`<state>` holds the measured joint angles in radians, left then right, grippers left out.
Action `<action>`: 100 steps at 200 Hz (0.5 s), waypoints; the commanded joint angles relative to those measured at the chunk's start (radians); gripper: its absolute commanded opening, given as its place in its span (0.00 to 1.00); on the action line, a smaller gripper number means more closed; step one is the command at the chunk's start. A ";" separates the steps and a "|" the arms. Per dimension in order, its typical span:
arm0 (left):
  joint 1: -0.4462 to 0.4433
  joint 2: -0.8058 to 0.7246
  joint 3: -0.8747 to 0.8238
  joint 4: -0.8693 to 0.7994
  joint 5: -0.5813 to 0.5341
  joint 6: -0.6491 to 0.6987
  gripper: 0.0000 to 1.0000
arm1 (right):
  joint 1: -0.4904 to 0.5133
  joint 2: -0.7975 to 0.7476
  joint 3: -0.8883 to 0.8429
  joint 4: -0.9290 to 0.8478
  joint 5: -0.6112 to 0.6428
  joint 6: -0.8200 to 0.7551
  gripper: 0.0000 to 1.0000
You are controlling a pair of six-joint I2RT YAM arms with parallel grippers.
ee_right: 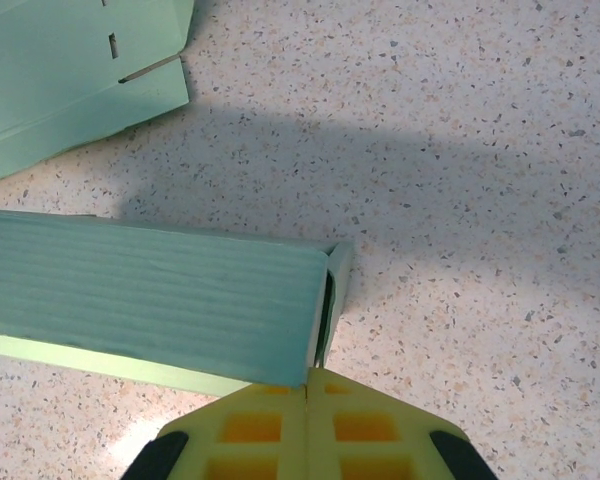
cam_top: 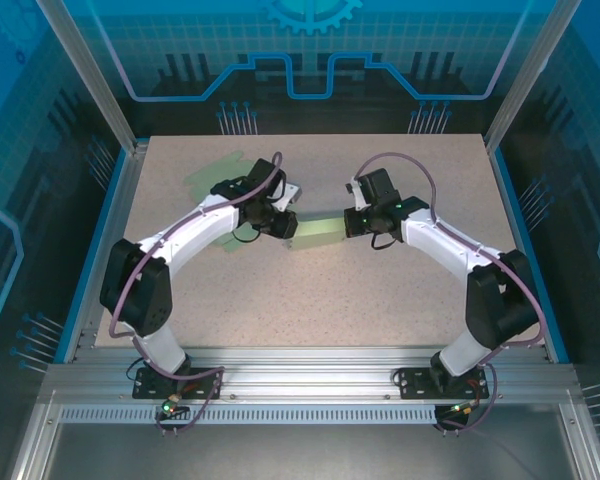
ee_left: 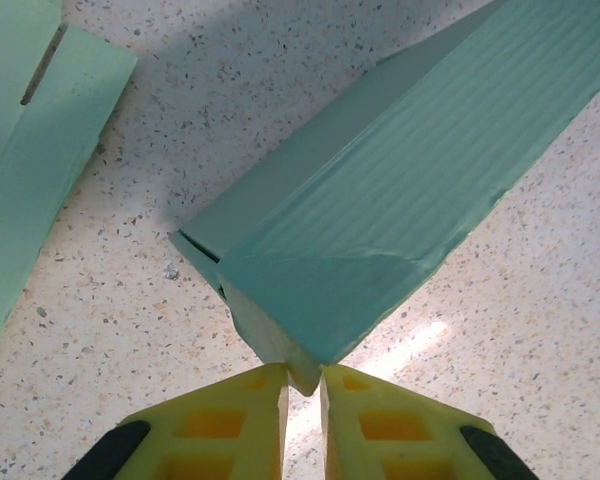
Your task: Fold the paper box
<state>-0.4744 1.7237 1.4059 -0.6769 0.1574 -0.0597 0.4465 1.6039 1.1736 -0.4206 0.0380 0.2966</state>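
Paper box (cam_top: 320, 232) long axis left-right, ends at left pincer (ee_left: 303, 385), right pincer (ee_right: 308, 395).

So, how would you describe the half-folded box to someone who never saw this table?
At the middle of the speckled table lies the folded box, a long green raised bar. The green sheet at far left lies flat, with slots.

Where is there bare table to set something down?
Free: the near half of the table, in front of the paper box; also the far right corner. Crowded: the centre, where the left pincer and right pincer meet the box ends, and far left, where a flat green sheet lies.
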 commanded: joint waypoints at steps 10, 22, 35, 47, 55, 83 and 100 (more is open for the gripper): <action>0.021 0.016 0.041 -0.015 0.083 -0.046 0.18 | 0.022 0.027 0.042 -0.035 -0.011 0.009 0.00; 0.026 0.022 0.046 -0.016 0.096 -0.056 0.18 | 0.021 0.036 0.050 -0.038 -0.013 0.006 0.00; 0.028 0.029 0.054 -0.027 0.097 -0.058 0.16 | 0.022 0.042 0.057 -0.041 -0.013 0.002 0.00; 0.031 0.032 0.059 -0.035 0.098 -0.057 0.12 | 0.022 0.047 0.065 -0.050 -0.007 -0.001 0.00; 0.037 0.034 0.059 -0.037 0.104 -0.060 0.11 | 0.022 0.051 0.070 -0.056 -0.005 -0.003 0.00; 0.055 0.044 0.073 -0.047 0.135 -0.073 0.10 | 0.022 0.057 0.088 -0.072 -0.005 -0.007 0.00; 0.066 0.050 0.079 -0.050 0.162 -0.080 0.10 | 0.023 0.065 0.098 -0.080 -0.003 -0.010 0.00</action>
<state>-0.4263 1.7538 1.4414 -0.7055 0.2420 -0.1097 0.4473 1.6478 1.2339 -0.4637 0.0433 0.2958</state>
